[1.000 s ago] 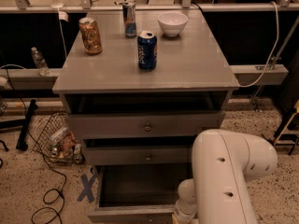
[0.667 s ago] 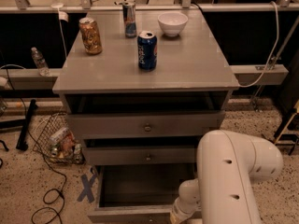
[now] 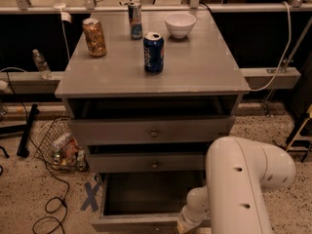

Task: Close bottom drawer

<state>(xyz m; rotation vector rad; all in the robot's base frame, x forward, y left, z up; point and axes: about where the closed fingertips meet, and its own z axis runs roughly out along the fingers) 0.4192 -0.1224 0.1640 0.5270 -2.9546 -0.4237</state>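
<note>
The bottom drawer [image 3: 146, 195] of the grey cabinet [image 3: 195, 77] stands pulled far out, its dark inside showing. Its front panel [image 3: 131, 223] lies along the frame's bottom edge and its knob just shows there. My white arm [image 3: 241, 189] reaches down at the lower right. My gripper [image 3: 187, 227] is at the bottom edge of the view, by the right part of the drawer's front panel, mostly cut off. The two drawers above, top [image 3: 153, 130] and middle [image 3: 155, 163], each stick out a little.
On the cabinet top stand an orange can [image 3: 94, 37], a slim can [image 3: 135, 19], a blue can [image 3: 153, 51] and a white bowl [image 3: 180, 24]. A wire basket of trash [image 3: 61, 147], cables and a blue tape cross [image 3: 91, 195] lie on the floor at the left.
My arm has shifted slightly to the right. The bottom drawer stands as far open as before.
</note>
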